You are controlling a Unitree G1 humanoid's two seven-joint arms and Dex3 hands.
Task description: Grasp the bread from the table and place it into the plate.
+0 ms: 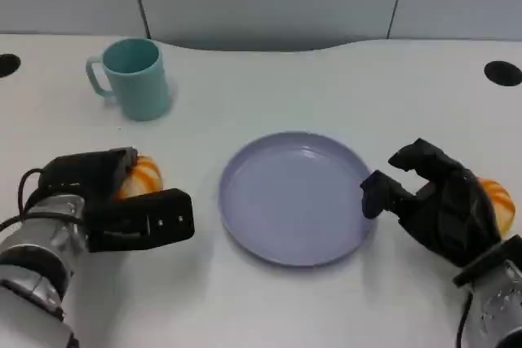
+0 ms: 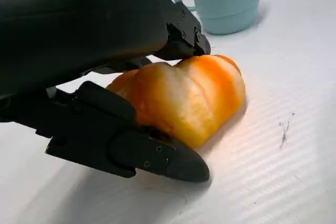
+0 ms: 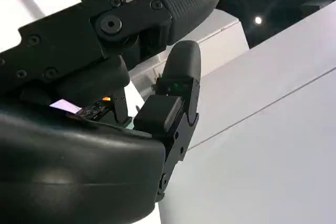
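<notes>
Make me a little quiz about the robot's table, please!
1. True or false: there is food on the plate.
2. Which thing stands at the far left of the table? A. mug B. plate C. bottle
3. Fill in the gap: the left robot hand has its fingers around a piece of ____.

Key: 1. False, the plate is bare. 2. A, the mug. 3. bread.
</notes>
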